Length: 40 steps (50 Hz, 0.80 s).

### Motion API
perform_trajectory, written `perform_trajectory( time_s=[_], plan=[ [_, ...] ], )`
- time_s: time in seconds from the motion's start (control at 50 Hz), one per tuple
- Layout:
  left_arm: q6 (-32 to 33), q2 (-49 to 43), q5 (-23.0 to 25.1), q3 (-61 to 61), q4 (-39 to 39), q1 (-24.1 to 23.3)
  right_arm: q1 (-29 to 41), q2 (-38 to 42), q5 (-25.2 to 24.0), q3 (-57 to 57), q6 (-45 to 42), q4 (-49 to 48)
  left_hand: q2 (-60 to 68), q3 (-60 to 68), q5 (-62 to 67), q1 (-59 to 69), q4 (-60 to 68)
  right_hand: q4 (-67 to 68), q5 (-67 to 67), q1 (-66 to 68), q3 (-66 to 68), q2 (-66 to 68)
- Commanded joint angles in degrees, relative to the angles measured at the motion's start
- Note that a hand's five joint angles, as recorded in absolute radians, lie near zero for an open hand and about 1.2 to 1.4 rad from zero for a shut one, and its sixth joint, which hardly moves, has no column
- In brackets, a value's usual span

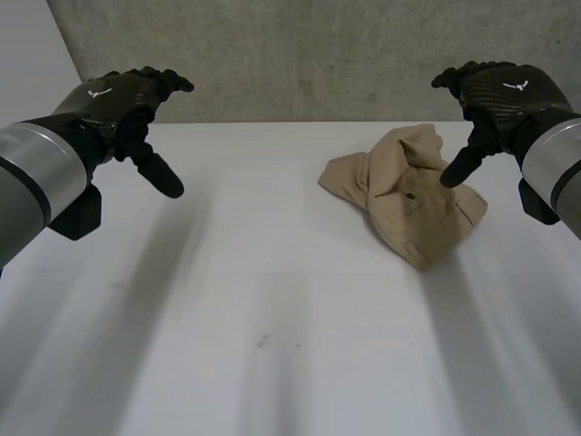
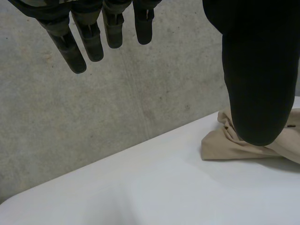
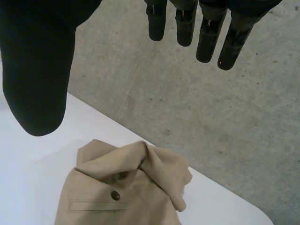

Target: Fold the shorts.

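Beige crumpled fabric shorts point(image 1: 406, 205): bunched on white bench point(image 1: 272, 300), below right hand point(image 1: 497, 95).
Right hand: hovering, fingers spread, empty.
Left hand point(image 1: 116, 104): well apart from shorts, spread, empty.

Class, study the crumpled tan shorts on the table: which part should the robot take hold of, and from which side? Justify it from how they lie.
Probably the raised fold at the far end of the shorts, taken from above by the right hand, open nearby. It stands off the table, so the hand can close round it; the buttoned pocket panel lies flat.
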Motion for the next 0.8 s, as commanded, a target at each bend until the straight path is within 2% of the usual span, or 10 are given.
perform_trajectory(
  time_s=[0.02,0.14,0.22,0.32,0.36,0.52,0.64,0.72,0.76,0.8],
  plan=[
    [0.13,-0.09,-0.09,-1.23,2.49,0.0,-1.62,4.98,0.72,-0.85,-3.01,0.83,-0.69,-2.26,-2.29,-0.45,-1.67,-3.17,-3.09,2.11,-2.22,-1.95],
    [0.31,-0.79,-0.27,-1.67,3.81,0.0,-1.8,9.64,0.72,-1.03,-2.49,3.03,-0.69,-2.26,-2.29,-0.45,-1.67,-3.17,-3.09,2.11,-2.22,-1.95],
    [0.31,-1.14,-0.27,-2.2,4.78,0.0,-1.71,13.77,0.72,-1.03,1.63,2.5,-0.69,-2.26,-2.29,-0.45,-1.67,-3.17,-3.09,2.11,-2.22,-1.95],
    [0.48,-2.37,-0.36,-2.82,5.75,0.0,-1.71,18.09,0.63,-1.12,7.44,-0.67,-0.69,-2.26,-2.29,-0.45,-1.67,1.29,1.37,6.57,2.23,2.51],
    [0.49,-2.46,-0.36,-2.82,5.75,0.0,-1.54,21.32,0.63,-1.12,9.46,-3.81,-0.69,-2.26,-2.29,-0.45,-1.67,9.49,9.56,14.76,10.43,10.71],
    [0.49,-4.39,-0.36,-2.82,5.93,-0.09,-1.18,31.77,1.51,-6.72,9.99,-10.24,-0.69,-2.26,-2.29,-0.45,-1.67,14.08,14.15,19.35,15.02,15.29],
    [0.49,-5.54,-0.36,-2.82,5.93,-0.09,-1.1,38.29,3.71,-12.97,9.73,-10.51,-0.69,-2.26,-2.29,-0.45,-1.67,16.08,16.15,21.35,17.02,17.3],
    [0.49,-5.98,-0.36,-2.82,6.28,-0.09,-0.66,40.93,5.55,-16.31,9.38,-11.21,-0.69,-2.26,-2.29,-0.45,-1.67,38.9,38.98,44.18,39.84,40.12],
    [0.49,-6.15,-0.45,-2.82,6.71,-0.09,-0.57,41.73,6.17,-17.81,9.2,-11.74,-0.69,-2.26,-2.29,-0.45,-1.67,65.56,65.63,70.83,66.5,66.78],
    [0.49,-6.15,-0.45,-2.9,6.89,-0.09,-0.22,41.38,6.35,-19.04,8.41,-11.74,-0.69,-2.26,-2.29,-0.45,-1.67,66.83,66.91,72.11,67.78,68.05]
  ],
)
